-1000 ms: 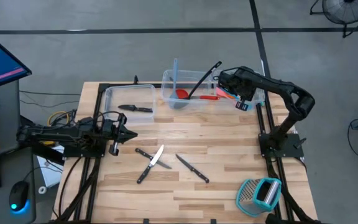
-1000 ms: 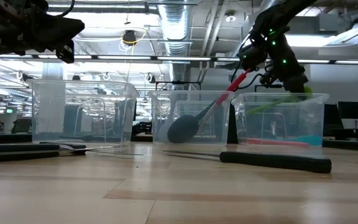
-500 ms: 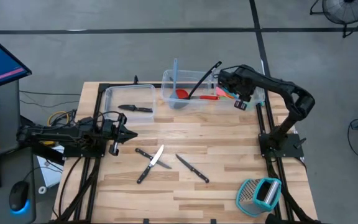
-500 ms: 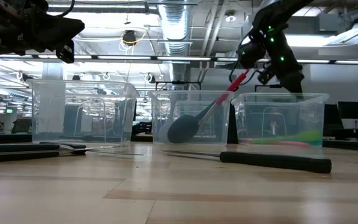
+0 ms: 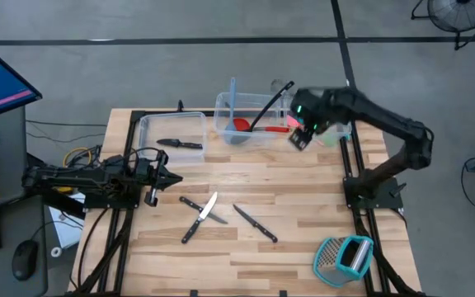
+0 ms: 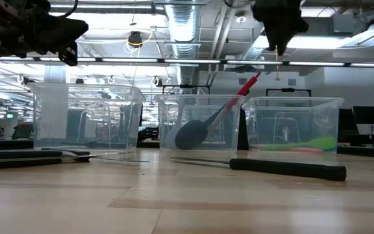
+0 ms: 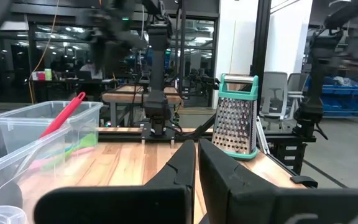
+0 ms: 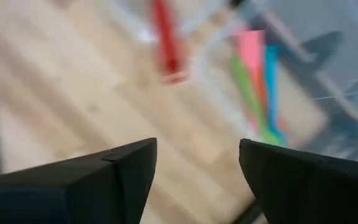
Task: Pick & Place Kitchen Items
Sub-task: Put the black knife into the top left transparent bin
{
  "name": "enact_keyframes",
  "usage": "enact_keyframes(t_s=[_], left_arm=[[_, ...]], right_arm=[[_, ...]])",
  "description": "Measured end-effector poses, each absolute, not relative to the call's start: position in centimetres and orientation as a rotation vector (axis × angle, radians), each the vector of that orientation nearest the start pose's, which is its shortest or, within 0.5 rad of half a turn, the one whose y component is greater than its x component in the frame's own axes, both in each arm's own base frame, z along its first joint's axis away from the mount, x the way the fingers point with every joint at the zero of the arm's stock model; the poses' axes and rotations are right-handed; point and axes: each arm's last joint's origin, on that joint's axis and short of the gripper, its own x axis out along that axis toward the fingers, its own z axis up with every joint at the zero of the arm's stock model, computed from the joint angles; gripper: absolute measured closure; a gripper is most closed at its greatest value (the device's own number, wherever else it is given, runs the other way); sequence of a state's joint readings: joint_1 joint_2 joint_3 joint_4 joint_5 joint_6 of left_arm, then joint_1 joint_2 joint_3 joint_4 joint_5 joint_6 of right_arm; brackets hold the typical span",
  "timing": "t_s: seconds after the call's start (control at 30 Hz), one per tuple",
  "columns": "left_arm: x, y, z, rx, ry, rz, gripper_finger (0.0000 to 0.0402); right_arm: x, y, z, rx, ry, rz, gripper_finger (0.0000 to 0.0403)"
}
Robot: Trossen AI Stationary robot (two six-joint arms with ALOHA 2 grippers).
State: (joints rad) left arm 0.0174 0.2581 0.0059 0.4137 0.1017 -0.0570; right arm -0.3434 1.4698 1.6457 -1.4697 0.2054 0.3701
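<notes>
The left gripper (image 5: pixel 174 176) is hovering by the tabletop's left edge with its fingers clenched on nothing. Three knives (image 5: pixel 213 215) are lying around the middle of the tabletop, and a fourth (image 5: pixel 180 143) is resting in the left bin (image 5: pixel 143 132). The right gripper (image 5: pixel 298 139) is hanging released over the back right corner, where spatulas (image 6: pixel 297 146) are lying in the right bin (image 6: pixel 293 103).

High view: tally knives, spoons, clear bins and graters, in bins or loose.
knives: 4
spoons: 2
clear bins: 3
grater: 1
Total: 10
</notes>
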Motion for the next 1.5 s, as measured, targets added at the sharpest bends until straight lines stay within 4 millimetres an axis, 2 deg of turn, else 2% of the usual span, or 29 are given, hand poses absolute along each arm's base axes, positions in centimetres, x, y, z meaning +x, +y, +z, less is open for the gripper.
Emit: enact_keyframes(t_s=[0.17, 0.37, 0.47, 0.57, 0.7, 0.87, 1.37, 1.5], left_arm=[[11.2, -0.1, 18.3, -0.047, -0.159, -0.089, 0.0400], [11.2, -0.1, 18.4, -0.047, -0.160, -0.089, 0.0400], [11.2, -0.1, 18.4, -0.047, -0.165, -0.089, 0.0400], [11.2, -0.1, 18.4, -0.047, -0.166, -0.089, 0.0400], [11.2, -0.1, 18.4, -0.047, -0.167, -0.089, 0.0400], [11.2, -0.1, 18.4, -0.047, -0.169, -0.089, 0.0400], [11.2, -0.1, 18.5, -0.046, -0.173, -0.089, 0.0400], [11.2, -0.1, 18.5, -0.049, -0.177, -0.090, 0.0400]], right_arm=[[26.9, -2.3, 36.0, 0.338, 1.252, -0.567, 0.0183], [31.6, 5.7, 31.2, 0.207, 1.322, -0.405, 0.0185], [33.6, 8.4, 28.3, 0.180, 1.363, -0.358, 0.0180], [35.1, 10.1, 25.8, 0.177, 1.379, -0.312, 0.0175], [36.7, 11.3, 23.4, 0.173, 1.375, -0.260, 0.0172], [37.3, 11.5, 22.3, 0.170, 1.385, -0.254, 0.0174], [37.6, 11.8, 22.6, 0.163, 1.342, -0.228, 0.0182], [37.3, 11.9, 23.9, 0.117, 1.299, -0.170, 0.0182]])
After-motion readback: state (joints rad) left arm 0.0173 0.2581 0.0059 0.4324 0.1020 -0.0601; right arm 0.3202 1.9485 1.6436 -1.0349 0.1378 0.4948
